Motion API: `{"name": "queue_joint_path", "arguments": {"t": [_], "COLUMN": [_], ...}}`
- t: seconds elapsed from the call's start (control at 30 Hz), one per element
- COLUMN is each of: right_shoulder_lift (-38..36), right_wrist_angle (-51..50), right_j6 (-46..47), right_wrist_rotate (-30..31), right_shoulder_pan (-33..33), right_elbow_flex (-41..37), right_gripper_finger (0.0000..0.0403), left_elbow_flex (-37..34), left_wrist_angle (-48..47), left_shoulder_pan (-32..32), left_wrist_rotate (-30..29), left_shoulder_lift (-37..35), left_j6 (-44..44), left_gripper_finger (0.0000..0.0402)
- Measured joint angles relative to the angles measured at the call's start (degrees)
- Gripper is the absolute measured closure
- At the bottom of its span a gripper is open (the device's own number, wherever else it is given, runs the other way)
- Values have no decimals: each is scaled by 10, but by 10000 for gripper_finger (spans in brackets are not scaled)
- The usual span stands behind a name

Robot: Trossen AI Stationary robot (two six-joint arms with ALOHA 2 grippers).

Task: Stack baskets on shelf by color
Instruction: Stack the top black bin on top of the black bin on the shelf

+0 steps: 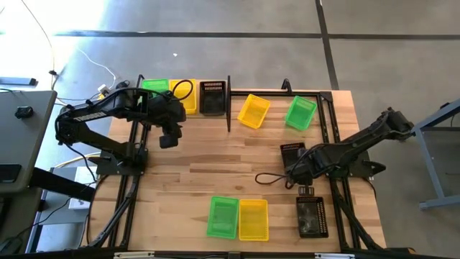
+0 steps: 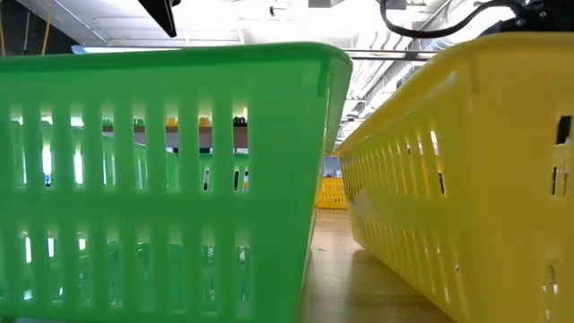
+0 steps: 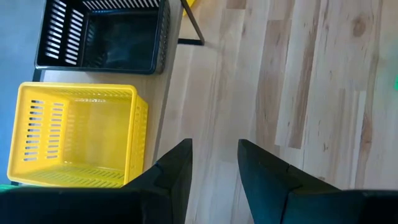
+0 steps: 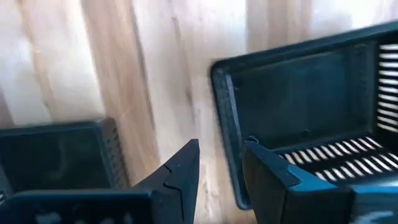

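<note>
On the shelf [image 1: 188, 114] at the far left stand a green basket [image 1: 154, 85], a yellow basket [image 1: 185, 96] and a black basket [image 1: 213, 97]. My left gripper [image 1: 169, 138] hovers open just in front of them, over bare wood beside the yellow basket [image 3: 74, 134]. A yellow basket [image 1: 253, 110] and a green basket [image 1: 300, 113] lie on the table. My right gripper [image 4: 221, 165] is open astride the wall [image 4: 225, 124] of a black basket [image 1: 291, 152], one finger inside and one outside. Another black basket [image 1: 313, 216] lies closer to me.
A green basket [image 1: 223, 216] and a yellow basket [image 1: 253, 219] sit side by side at the near edge and fill the low view. A bare black metal frame [image 1: 327, 108] stands along the table's right side. Bare wood lies open in the table's middle.
</note>
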Motion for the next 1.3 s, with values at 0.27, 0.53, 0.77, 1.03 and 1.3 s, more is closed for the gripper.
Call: {"name": "queue_joint_path", "arguments": {"t": [0.27, 0.53, 0.77, 1.03, 1.3], "right_shoulder_lift": [2, 49, 101, 119, 118], "right_wrist_angle": [8, 14, 13, 10, 9], "right_j6": [-5, -5, -5, 17, 71], "right_wrist_rotate": [4, 4, 5, 9, -21], "right_shoulder_pan": [0, 0, 0, -2, -13], "right_elbow_flex": [0, 0, 0, 0, 14], "right_gripper_finger": [295, 295, 295, 357, 397], "left_elbow_flex": [0, 0, 0, 0, 0], "left_wrist_angle": [0, 0, 0, 0, 0], "left_shoulder_pan": [0, 0, 0, 0, 0], "left_wrist_rotate": [0, 0, 0, 0, 0], "left_shoulder_lift": [0, 0, 0, 0, 0], "left_j6": [-7, -9, -9, -9, -9], "left_gripper_finger": [284, 284, 284, 284, 284]}}
